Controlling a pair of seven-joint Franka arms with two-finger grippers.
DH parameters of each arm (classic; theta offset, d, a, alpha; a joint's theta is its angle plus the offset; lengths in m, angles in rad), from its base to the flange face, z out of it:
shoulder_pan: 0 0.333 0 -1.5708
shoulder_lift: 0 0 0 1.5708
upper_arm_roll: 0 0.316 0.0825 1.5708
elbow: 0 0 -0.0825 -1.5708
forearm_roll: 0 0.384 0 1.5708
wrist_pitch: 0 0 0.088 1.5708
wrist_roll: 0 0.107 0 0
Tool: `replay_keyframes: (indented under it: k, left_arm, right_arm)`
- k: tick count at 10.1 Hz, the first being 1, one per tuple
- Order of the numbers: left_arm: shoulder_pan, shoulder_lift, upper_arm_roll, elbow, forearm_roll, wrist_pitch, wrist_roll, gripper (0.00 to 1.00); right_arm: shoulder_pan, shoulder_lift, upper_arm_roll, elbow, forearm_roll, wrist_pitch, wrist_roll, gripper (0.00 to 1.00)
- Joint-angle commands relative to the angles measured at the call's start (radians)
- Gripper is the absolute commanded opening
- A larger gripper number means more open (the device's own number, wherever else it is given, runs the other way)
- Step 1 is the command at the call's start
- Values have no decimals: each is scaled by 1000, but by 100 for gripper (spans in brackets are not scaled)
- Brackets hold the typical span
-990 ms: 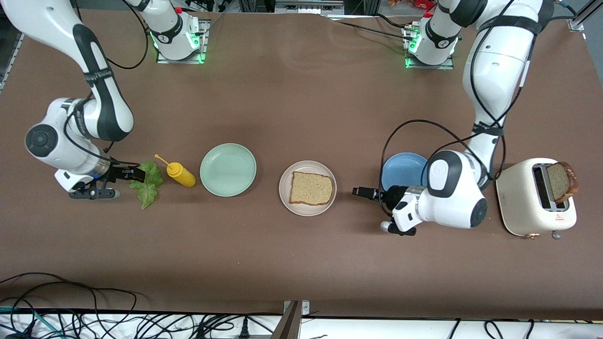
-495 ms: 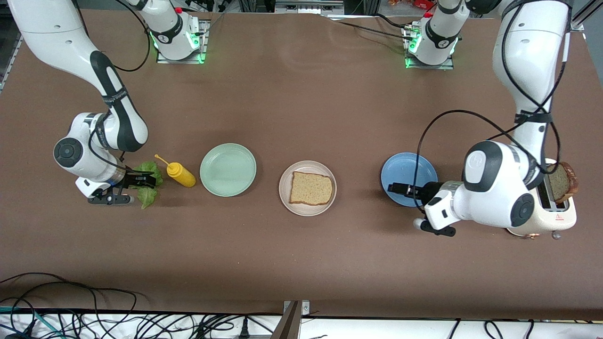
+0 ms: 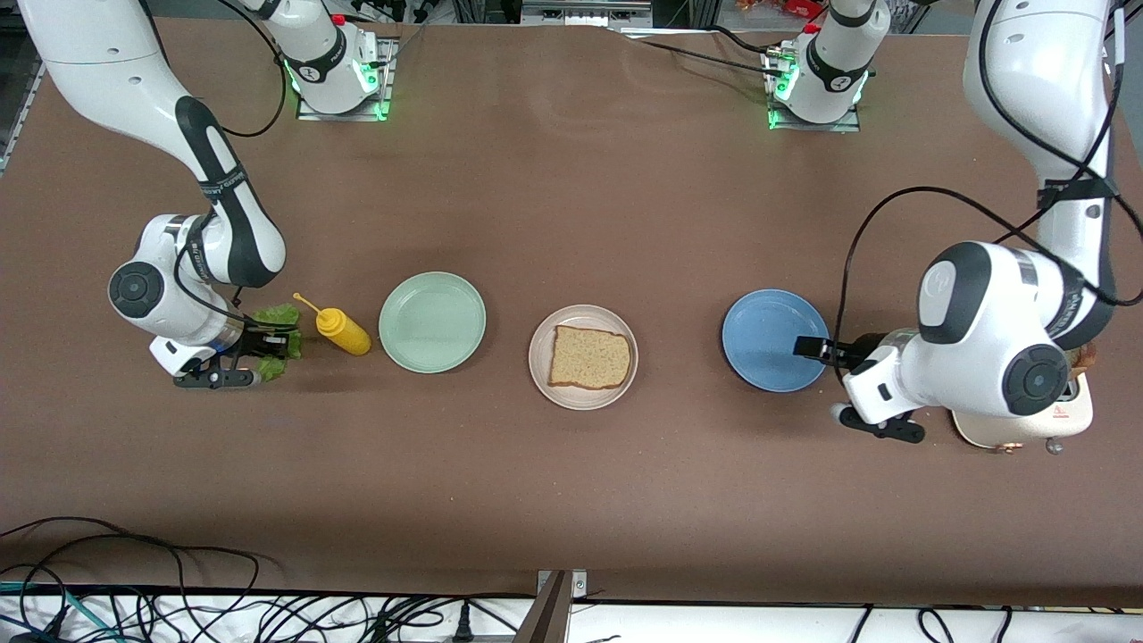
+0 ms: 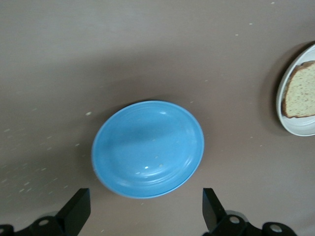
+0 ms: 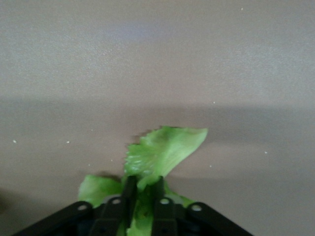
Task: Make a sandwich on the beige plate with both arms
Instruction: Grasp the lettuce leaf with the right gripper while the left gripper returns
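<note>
The beige plate (image 3: 538, 357) sits mid-table with one tan bread slice (image 3: 589, 357) on it; both show in the left wrist view, plate (image 4: 295, 129) and slice (image 4: 301, 91). My right gripper (image 3: 272, 344) is shut on the green lettuce leaf (image 3: 278, 315), low over the table beside a mustard bottle; the right wrist view shows the fingers pinching the leaf (image 5: 165, 150) at the gripper (image 5: 143, 189). My left gripper (image 3: 813, 346) is open and empty over the blue plate's edge (image 4: 145, 214). The second bread slice (image 3: 1086, 359) is almost hidden by the left arm.
A yellow mustard bottle (image 3: 342, 330) lies between the lettuce and a mint-green plate (image 3: 432, 321). A blue plate (image 3: 768, 339) (image 4: 147, 147) lies between the beige plate and a cream toaster (image 3: 1067, 420), which is mostly covered by the left arm. Cables run along the table's near edge.
My left gripper has drawn back from the beige plate toward the toaster. My right gripper has closed on the lettuce, and the leaf is now bunched up at its fingers.
</note>
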Motion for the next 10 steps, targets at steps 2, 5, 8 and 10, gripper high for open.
replay_keyframes:
  k: [2, 5, 8, 10]
  left_arm:
    - [0, -68, 65, -22, 35, -25, -10, 100]
    - [0, -104, 142, -15, 36, -29, -2, 100]
    - [0, -128, 182, -14, 57, -29, 0, 100]
    - [0, -142, 190, -11, 120, -29, -2, 100]
  right_arm:
    - [-8, -24, -34, 26, -50, -45, -94, 0]
    - [-10, -77, -39, 129, -50, -262, -154, 0]
    - [-7, -149, -30, 275, -52, -540, -152, 0]
    - [3, -176, -16, 391, -39, -727, -137, 0]
